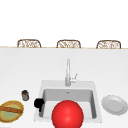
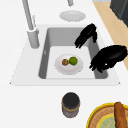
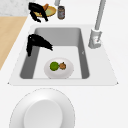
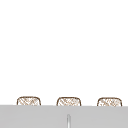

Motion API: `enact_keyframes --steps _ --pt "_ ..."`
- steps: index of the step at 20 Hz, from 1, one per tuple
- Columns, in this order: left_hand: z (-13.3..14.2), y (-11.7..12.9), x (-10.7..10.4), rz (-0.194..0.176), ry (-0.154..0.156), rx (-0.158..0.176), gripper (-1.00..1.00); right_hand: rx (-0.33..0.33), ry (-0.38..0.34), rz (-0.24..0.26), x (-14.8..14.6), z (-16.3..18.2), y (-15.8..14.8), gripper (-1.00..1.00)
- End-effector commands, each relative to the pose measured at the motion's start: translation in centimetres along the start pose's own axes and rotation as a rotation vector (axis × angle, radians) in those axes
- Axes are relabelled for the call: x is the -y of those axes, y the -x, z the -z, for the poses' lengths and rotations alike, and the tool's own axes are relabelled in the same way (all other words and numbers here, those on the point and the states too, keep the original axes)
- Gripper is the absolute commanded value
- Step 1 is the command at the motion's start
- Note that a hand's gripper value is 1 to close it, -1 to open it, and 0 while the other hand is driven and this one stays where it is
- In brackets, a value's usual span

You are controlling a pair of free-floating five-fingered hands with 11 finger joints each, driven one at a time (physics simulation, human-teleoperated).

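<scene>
Looking along the sink [image 2: 30, 75] from its left, I see my two hands over the basin's near edge, both with fingers relaxed, pointing downward and gripping nothing. The left hand [image 2: 110, 58] hovers above the rim by the basin's left end; the right hand [image 2: 86, 35] hangs further along, over the basin. Below them a small white plate [image 2: 67, 68] lies on the basin floor, carrying a green fruit [image 2: 73, 60] touching a brown one [image 2: 65, 62]. A dark jar [image 2: 70, 103] and a yellow bowl [image 2: 100, 118] sit on the counter left of the sink, another plate [image 2: 72, 15] on its right.
</scene>
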Motion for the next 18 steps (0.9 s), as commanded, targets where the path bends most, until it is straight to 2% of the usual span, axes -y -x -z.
enact_keyframes --steps 1,4,6,8,9,11,14,18 --pt "0.0 0.0 0.0 0.0 0.0 0.0 0.0 0.016 0.008 -0.024 -1.3 0.1 -0.5 -1.0" --pt "0.0 0.0 0.0 0.0 0.0 0.0 0.0 0.05 0.025 -0.065 -1.4 -1.0 -1.1 -1.0" --pt "0.0 0.0 0.0 0.0 0.0 0.0 0.0 0.052 0.034 -0.069 -0.8 -0.4 -1.3 -1.0" --pt "0.0 0.0 0.0 0.0 0.0 0.0 0.0 0.031 -0.011 -0.092 -1.1 0.7 -1.3 -1.0" --pt "0.0 0.0 0.0 0.0 0.0 0.0 0.0 -0.001 -0.039 -0.119 -1.6 1.1 -1.9 -1.0" --pt "0.0 0.0 0.0 0.0 0.0 0.0 0.0 -0.011 -0.084 -0.127 -1.2 1.3 -2.4 -1.0" --pt "0.0 0.0 0.0 0.0 0.0 0.0 0.0 0.018 -0.143 -0.179 -1.4 1.2 -3.2 -1.0" --pt "0.0 0.0 0.0 0.0 0.0 0.0 0.0 0.017 -0.191 -0.211 -1.6 2.3 -2.3 -1.0"
